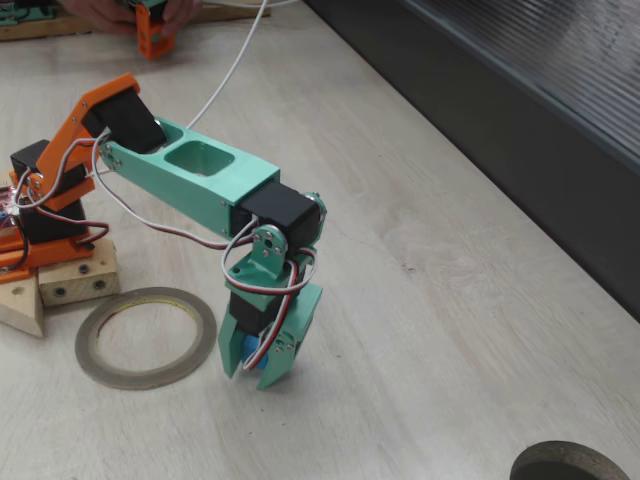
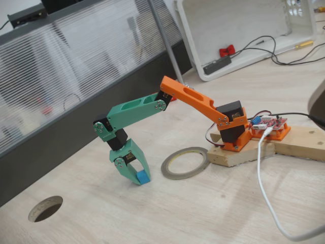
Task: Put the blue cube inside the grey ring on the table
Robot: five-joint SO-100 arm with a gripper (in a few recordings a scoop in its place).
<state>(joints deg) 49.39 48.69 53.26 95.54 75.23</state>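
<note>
A pale whitewashed wood-grain table [image 1: 450,300] carries a small robot arm, orange at the base and teal green toward the tip.

In a fixed view, going left to right: the arm's orange base stands on pale wooden blocks [image 1: 70,280] at the left edge. Just below and to the right of the blocks lies the thin flat grey-brown ring [image 1: 146,336], flat on the table, its wide opening showing bare wood. Just beside the ring's right edge, the teal two-finger gripper [image 1: 262,368] points straight down at the table. Its fingers are drawn in narrowly around the small bright blue cube [image 1: 253,349], which shows between them, outside the ring. A dark round hole in the table [image 1: 575,462] is partly seen at the bottom right corner.

In the other fixed view the order is reversed: a round hole in the table [image 2: 45,208] at far left, then the gripper [image 2: 136,175] holding the blue cube [image 2: 142,177] low at the table surface, then the ring [image 2: 185,162] near it on the right, then the blocks and orange base.
</note>
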